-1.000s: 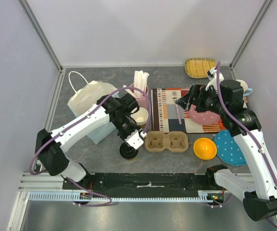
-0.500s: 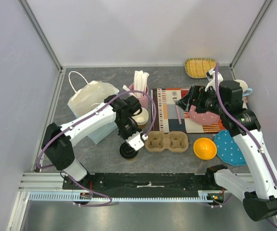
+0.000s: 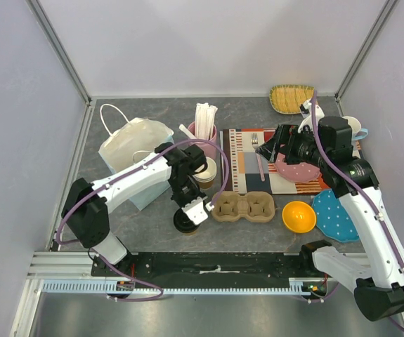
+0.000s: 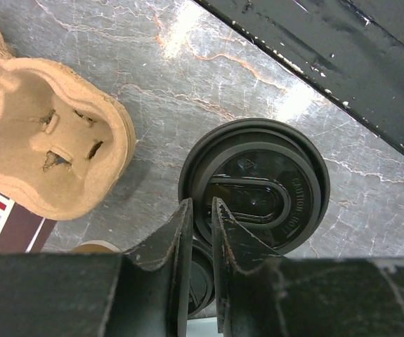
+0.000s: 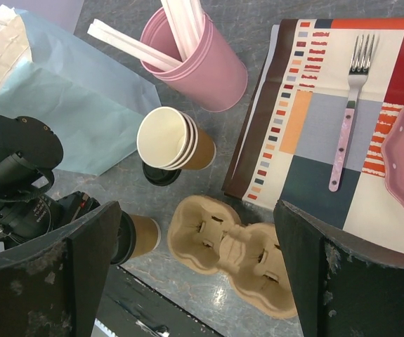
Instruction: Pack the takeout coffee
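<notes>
Risk to coffee [image 4: 258,175], lower centre of top view: lid may pop.
It stands just left of carrier [image 3: 240,207]; left gripper [image 4: 200,210] jaws sit narrow astride the lid rim, grip unclear. A lift by that rim could free the lid or tip it. Upper right, right gripper [image 3: 266,149] hangs wide.

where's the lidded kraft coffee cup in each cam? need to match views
Top external: brown kraft paper cup with black sip lid, lower centre, just left of the moulded pulp two-cup carrier.
Left wrist: centre-right, lid seen from above; carrier upper left.
Right wrist: lower left, its brown side and black lid show; carrier bottom centre.
Shared landmark: the carrier.
</notes>
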